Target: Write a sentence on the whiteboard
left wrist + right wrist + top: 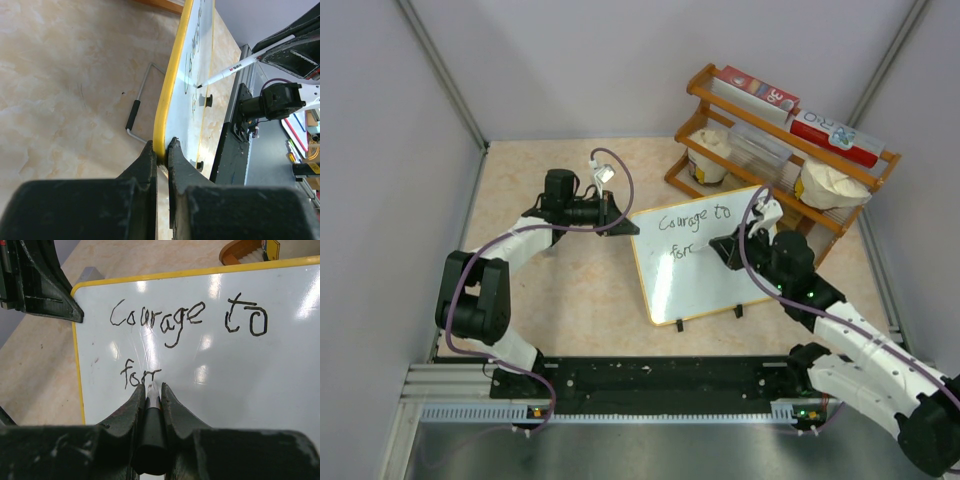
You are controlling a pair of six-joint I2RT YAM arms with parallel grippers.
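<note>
The whiteboard (720, 290) stands tilted at the table's middle, with a yellow rim (170, 90) and black feet. The sentence (692, 218) reads "Courage to", with "forr" (141, 377) on the line below. My left gripper (625, 225) is shut on the board's upper left corner; the rim sits pinched between its fingers (161, 147). My right gripper (720, 248) is shut on a white marker (150, 430) with a black end. The marker's tip (199, 86) touches the board just after the last letter. In the right wrist view the fingertips (151, 388) sit close to the board (240, 390).
A wooden rack (780, 150) with red-and-white boxes and white tubs stands right behind the board at the back right. The board's wire stand (137, 107) rests on the tabletop behind it. Grey walls enclose the table; a black rail (650, 385) runs along the near edge.
</note>
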